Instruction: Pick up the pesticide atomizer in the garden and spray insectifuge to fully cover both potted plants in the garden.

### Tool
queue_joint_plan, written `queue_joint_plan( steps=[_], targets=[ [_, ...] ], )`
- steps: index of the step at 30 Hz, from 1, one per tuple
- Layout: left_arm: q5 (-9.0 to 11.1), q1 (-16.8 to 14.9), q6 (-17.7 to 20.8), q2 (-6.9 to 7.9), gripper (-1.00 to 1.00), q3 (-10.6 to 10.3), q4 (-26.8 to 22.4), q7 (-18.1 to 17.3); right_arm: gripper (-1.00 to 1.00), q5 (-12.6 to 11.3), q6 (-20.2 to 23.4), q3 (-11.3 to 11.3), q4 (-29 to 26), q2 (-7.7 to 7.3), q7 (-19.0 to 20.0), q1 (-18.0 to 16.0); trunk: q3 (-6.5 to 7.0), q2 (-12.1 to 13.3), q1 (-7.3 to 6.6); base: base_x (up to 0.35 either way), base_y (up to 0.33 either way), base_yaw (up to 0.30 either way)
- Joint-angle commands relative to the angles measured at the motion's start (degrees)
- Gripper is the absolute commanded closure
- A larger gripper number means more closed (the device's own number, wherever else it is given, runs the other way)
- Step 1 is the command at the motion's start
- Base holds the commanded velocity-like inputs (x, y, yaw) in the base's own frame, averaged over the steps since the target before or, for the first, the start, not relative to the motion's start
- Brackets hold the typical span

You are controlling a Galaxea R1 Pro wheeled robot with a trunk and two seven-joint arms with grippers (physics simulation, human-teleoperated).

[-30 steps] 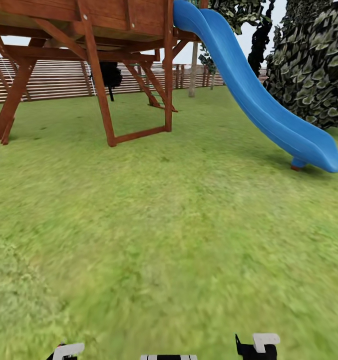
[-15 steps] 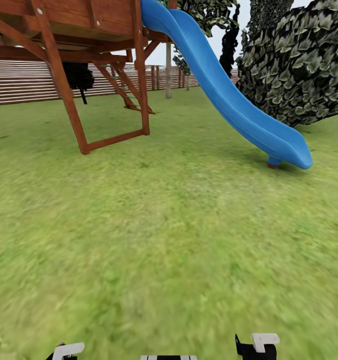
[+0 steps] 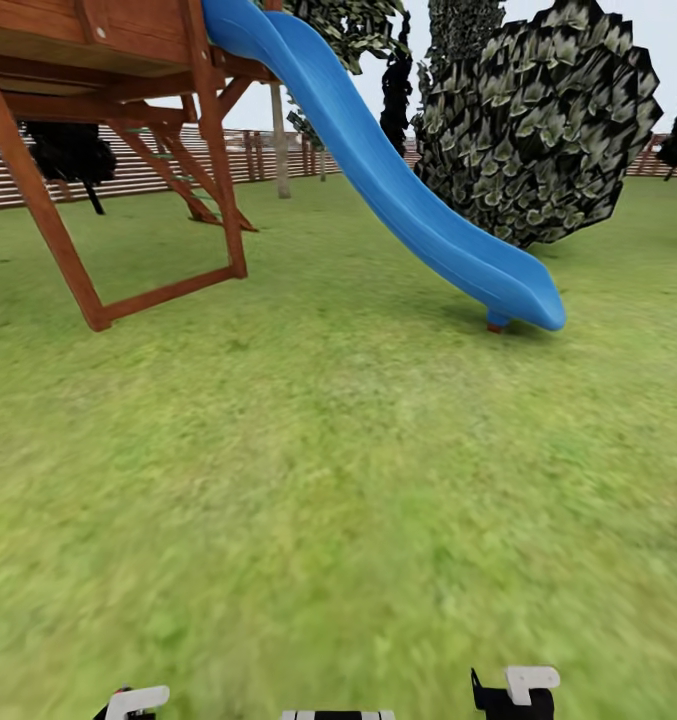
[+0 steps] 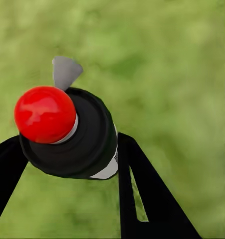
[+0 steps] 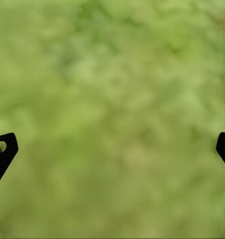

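My left gripper (image 4: 67, 142) is shut on the pesticide atomizer (image 4: 67, 134), which I see end-on in the left wrist view. It shows a red round knob, a black collar, a small grey lever and a sliver of white body, held between the black fingers (image 4: 142, 194) above blurred grass. My right gripper (image 5: 114, 149) is open, its two black fingertips far apart over bare lawn. The potted plants are out of view. The garden lawn (image 3: 338, 480) stretches ahead.
A wooden play tower (image 3: 98, 150) with a blue slide (image 3: 408, 210) stands ahead on the left. A big dark round bush (image 3: 538, 130) sits behind the slide's foot. A slatted fence (image 3: 148, 165) closes the back. Open grass lies ahead and to the right.
The camera has turned right: the tower and slide have slid leftward in the picture and the bush shows in full. Both arm ends sit in the same place in the view.
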Motion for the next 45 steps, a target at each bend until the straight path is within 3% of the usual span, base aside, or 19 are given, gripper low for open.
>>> queue_joint_plan(
  steps=[1,45],
  targets=[
    [-0.6,0.0,-0.3,0.00,1.00,0.4,0.1,0.1,-1.00,-0.3,-0.1,0.5,0.0,0.01,-0.2,0.0,-0.04,0.0,0.02,0.337,0.000,-0.299],
    [-0.6,0.0,-0.3,0.07,1.00,0.4,0.0,0.1,-1.00,-0.3,-0.1,0.5,0.0,0.01,-0.2,-0.1,-0.04,0.0,0.02,0.337,0.000,-0.299]
  ],
)
